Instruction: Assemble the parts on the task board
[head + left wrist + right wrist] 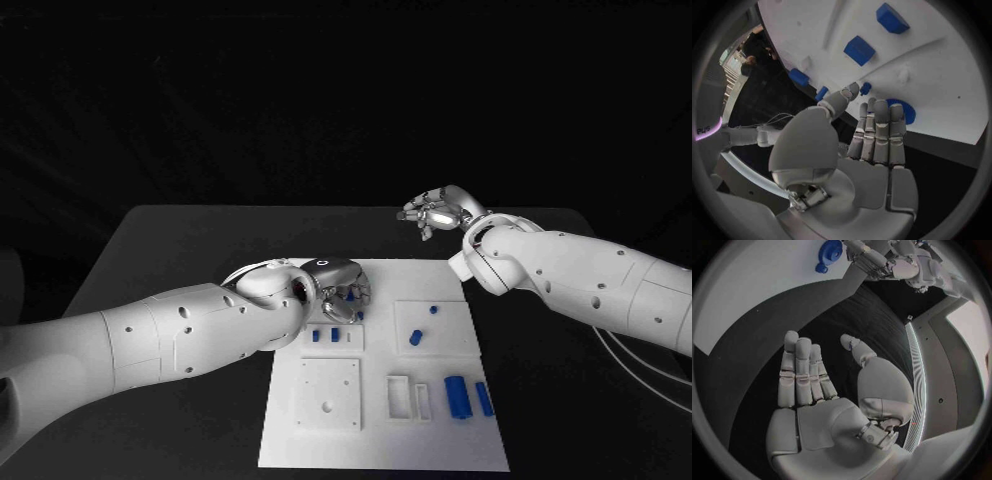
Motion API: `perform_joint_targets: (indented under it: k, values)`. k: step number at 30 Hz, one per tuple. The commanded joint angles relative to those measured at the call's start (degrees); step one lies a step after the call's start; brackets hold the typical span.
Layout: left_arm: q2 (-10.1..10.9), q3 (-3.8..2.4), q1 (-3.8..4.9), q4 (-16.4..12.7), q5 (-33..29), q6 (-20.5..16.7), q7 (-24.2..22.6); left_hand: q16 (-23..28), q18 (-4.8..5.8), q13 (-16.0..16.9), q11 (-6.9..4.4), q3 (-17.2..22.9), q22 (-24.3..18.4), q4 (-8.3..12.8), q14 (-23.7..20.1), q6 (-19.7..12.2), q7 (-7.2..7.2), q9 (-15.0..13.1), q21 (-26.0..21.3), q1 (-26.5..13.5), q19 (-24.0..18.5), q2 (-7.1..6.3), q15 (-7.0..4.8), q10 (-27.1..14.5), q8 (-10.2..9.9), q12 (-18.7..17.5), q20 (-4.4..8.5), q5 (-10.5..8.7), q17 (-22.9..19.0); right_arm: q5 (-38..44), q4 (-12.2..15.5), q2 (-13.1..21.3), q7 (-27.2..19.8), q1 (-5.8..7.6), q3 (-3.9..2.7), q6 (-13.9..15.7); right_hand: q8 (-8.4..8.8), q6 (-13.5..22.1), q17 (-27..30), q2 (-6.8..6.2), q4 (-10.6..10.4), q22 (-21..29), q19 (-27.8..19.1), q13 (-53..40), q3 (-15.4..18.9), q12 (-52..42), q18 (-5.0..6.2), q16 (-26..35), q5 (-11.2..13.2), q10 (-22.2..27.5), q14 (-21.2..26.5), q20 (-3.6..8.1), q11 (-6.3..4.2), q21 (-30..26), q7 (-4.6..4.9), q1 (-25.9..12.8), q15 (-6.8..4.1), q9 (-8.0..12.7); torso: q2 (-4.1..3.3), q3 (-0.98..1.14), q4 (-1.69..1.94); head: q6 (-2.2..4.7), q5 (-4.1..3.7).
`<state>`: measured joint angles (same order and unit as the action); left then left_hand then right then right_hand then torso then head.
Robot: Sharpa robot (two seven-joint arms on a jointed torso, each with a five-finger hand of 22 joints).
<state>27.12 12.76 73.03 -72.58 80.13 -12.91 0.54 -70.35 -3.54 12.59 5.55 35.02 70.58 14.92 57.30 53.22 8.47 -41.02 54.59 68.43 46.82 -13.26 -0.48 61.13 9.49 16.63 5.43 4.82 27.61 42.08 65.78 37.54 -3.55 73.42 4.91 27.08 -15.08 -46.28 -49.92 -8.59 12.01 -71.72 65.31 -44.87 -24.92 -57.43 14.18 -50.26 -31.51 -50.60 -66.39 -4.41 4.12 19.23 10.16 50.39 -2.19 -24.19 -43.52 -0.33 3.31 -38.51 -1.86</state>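
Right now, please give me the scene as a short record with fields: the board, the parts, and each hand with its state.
surface: black table
task board: white plate in the middle of the table
parts: small blue pieces lying on the board, several near its right side, some beside the left hand
round blue part: at the board's edge, by the left hand's fingertips
left hand: over the board's upper left corner, fingers extended, holding nothing
right hand: above the bare table beyond the board, open, holding nothing
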Motion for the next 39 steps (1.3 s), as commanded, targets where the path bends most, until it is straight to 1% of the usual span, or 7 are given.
perform_joint_targets:
  k: [1,3,7,13,22,32,39]
  values:
    - [-0.54,-0.01,-0.22,0.67,0.90,1.11,-1.06,-0.63,-1.64,0.15,0.16,-0.30,0.20,-0.04,0.39,-0.19,-0.29,0.09,0.37,0.31,0.51,0.97,-0.15,0.40,0.21,-0.45,0.81,0.53,0.16,-0.01,0.14,-0.01,-0.60,-0.02,-0.01,-0.57,-0.38,0.02,-0.07,0.14,0.27,-0.08,0.40,0.07,0.21,-0.21,0.82,0.23,-0.24,0.23,0.26,-0.05,-0.05,-0.21,0.30,-0.38,0.08,0.07,0.02,0.01,0.04,-0.04,-0.06]
    - [-0.84,0.00,-0.36,1.26,0.90,1.57,-1.15,-0.97,-1.63,0.26,-0.38,-0.15,0.40,0.07,0.38,0.18,-1.06,0.16,0.49,0.82,0.56,1.83,-0.64,0.66,0.48,-0.74,0.94,1.13,0.23,-0.01,0.17,-0.04,-0.60,-0.02,-0.01,-0.58,-0.38,0.02,-0.07,0.14,0.27,-0.09,0.41,0.08,0.21,-0.22,0.82,0.23,-0.24,0.23,0.26,-0.05,-0.05,-0.21,0.30,-0.38,0.08,0.07,0.02,0.00,0.04,-0.07,-0.08]
    - [-1.18,0.00,-0.68,2.09,0.89,2.53,-1.31,-1.46,-1.55,0.45,-0.56,-0.05,0.68,0.15,0.40,0.94,-1.23,0.26,0.67,1.11,0.62,3.06,-0.83,1.13,0.93,-1.06,1.20,1.46,0.32,-0.01,0.24,-0.08,-0.62,-0.02,-0.02,-0.63,-0.39,0.02,-0.07,0.14,0.27,-0.10,0.42,0.09,0.21,-0.23,0.82,0.23,-0.24,0.23,0.25,-0.05,-0.05,-0.22,0.30,-0.38,0.08,0.07,0.02,-0.01,-0.01,-0.08,-0.05]
    - [-1.53,0.01,-1.00,2.86,0.87,3.03,-1.56,-2.65,-1.47,0.79,-0.71,-0.09,1.23,0.35,0.62,2.43,-1.48,0.48,1.17,1.06,0.93,4.49,-0.99,2.11,1.62,-1.40,1.51,1.37,0.64,-0.02,0.39,-0.02,-0.60,-0.01,-0.02,-0.64,-0.39,0.01,-0.08,0.14,0.27,-0.11,0.44,0.11,0.22,-0.25,0.82,0.22,-0.24,0.22,0.24,-0.04,-0.05,-0.22,0.30,-0.39,0.08,0.07,-0.07,0.08,0.00,-0.14,0.04]
    - [-2.19,0.03,-1.44,3.26,0.15,3.48,-1.98,-3.20,-1.48,0.97,-0.68,-0.18,1.51,0.22,0.64,2.66,-1.37,0.84,1.39,0.61,1.13,5.19,-0.97,2.56,1.60,-1.73,1.61,1.35,0.71,-0.02,0.38,-0.02,-0.59,-0.01,-0.02,-0.63,-0.40,0.00,-0.09,0.15,0.28,-0.13,0.46,0.14,0.22,-0.28,0.82,0.23,-0.24,0.22,0.24,-0.04,-0.06,-0.23,0.29,-0.39,0.08,0.07,0.03,0.05,-0.01,-0.32,-0.07]
    - [-2.56,0.29,-1.63,3.32,0.10,4.59,-1.93,-3.33,-1.50,0.98,-0.56,-0.36,1.67,0.53,0.42,2.24,-1.21,1.25,1.36,0.41,1.00,4.82,-0.87,2.38,1.27,-2.30,1.57,1.14,0.61,-0.02,0.32,-0.12,-0.62,-0.01,-0.02,-0.68,-0.41,0.00,-0.10,0.14,0.29,-0.14,0.47,0.17,0.23,-0.32,0.82,0.23,-0.25,0.21,0.23,-0.03,-0.06,-0.25,0.29,-0.38,0.07,0.08,0.07,0.05,0.06,-0.42,-0.13]
    - [-3.20,0.64,-1.63,3.52,2.07,4.55,-1.12,-3.84,-1.63,1.11,-0.43,-0.48,1.89,0.64,0.65,1.99,-0.91,1.65,1.60,0.34,1.27,4.62,-0.76,2.65,1.02,-2.54,1.52,1.12,0.68,-0.02,0.33,-0.15,-0.62,-0.01,-0.02,-0.68,-0.42,-0.01,-0.10,0.14,0.30,-0.16,0.49,0.20,0.23,-0.34,0.82,0.23,-0.25,0.22,0.22,-0.02,-0.06,-0.26,0.29,-0.38,0.07,0.08,0.05,0.03,0.07,-0.44,-0.17]
